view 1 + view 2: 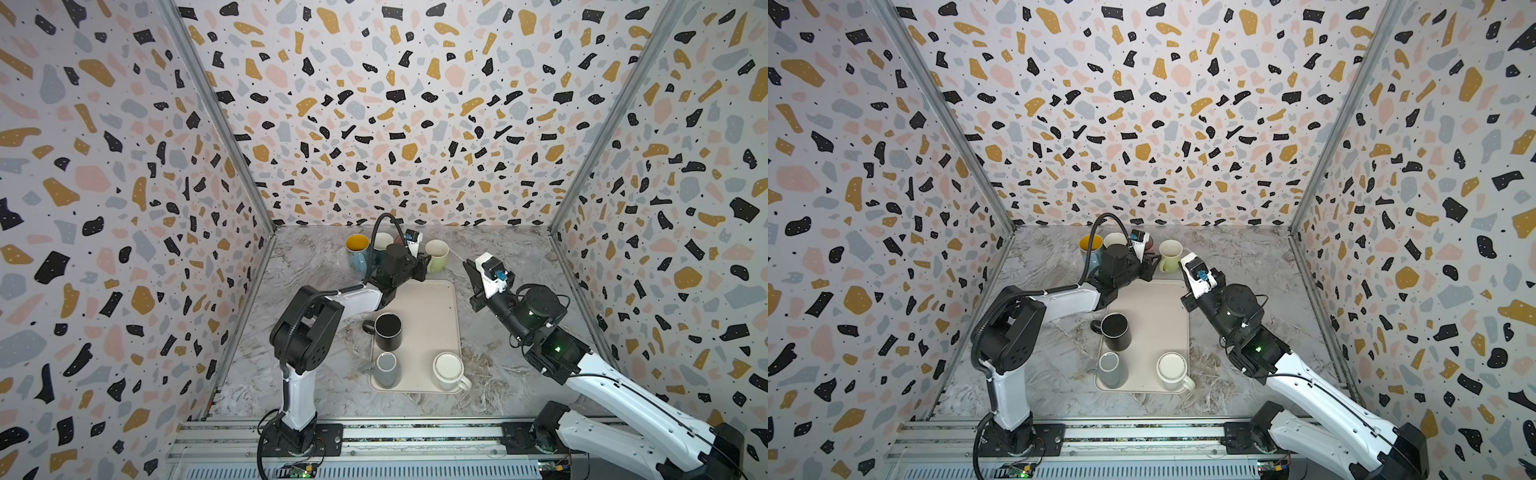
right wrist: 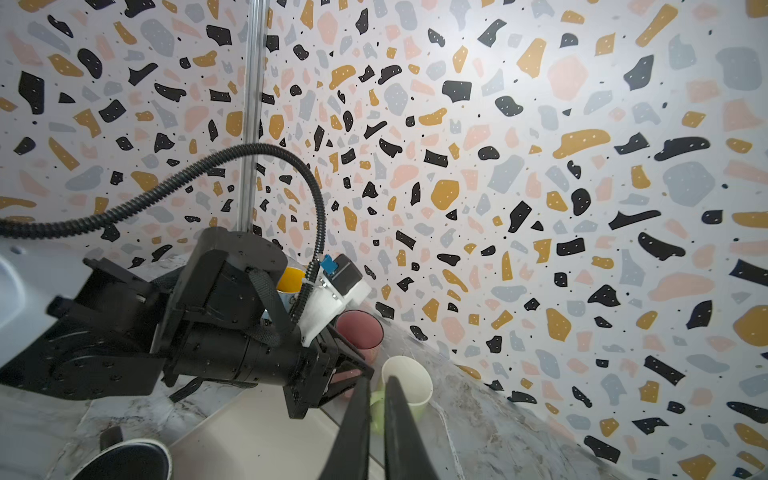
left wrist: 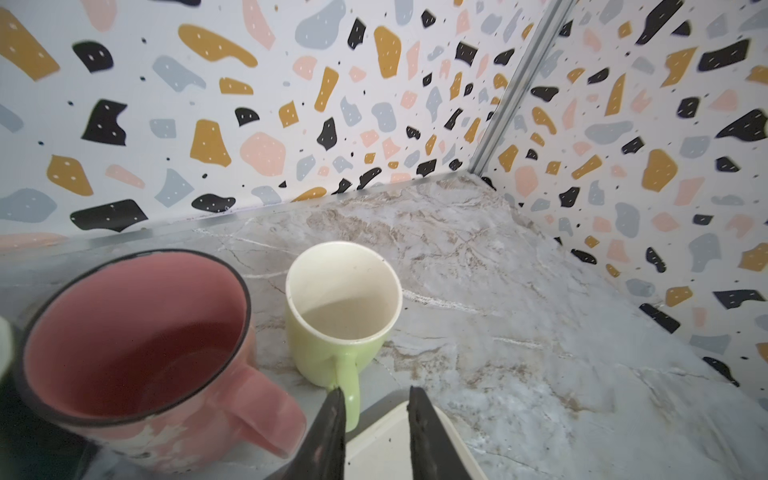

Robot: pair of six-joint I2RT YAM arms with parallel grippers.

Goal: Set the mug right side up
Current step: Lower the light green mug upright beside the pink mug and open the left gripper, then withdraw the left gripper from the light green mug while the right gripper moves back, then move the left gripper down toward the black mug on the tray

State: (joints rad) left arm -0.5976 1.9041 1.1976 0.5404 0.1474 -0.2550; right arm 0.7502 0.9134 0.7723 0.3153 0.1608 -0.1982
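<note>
Left wrist view, biggest thing first: the marble tabletop (image 3: 519, 332) runs out ahead of the hand to the terrazzo walls, and a corner of the cream tray (image 3: 386, 444) sits right under the fingers. Dead ahead of the left gripper (image 3: 376, 392) stands the light green mug (image 3: 343, 320), off the tray on the marble, long axis vertical, mouth up. By my read, the turn is done! A pink mug (image 3: 137, 340) stands just beside it, also mouth up.

Now the key detail. The green handle (image 3: 351, 386) points straight back at the hand and lies beyond and below the fingertips, clear of both fingers. The jaws are partly open and pinch nothing. So the exit looks like a straight pull back along that handle line.

In a top view the left arm (image 1: 357, 297) is stretched far forward, wrist low. The right gripper (image 2: 377, 380) hangs near but farther off, jaws all but closed, empty.
</note>
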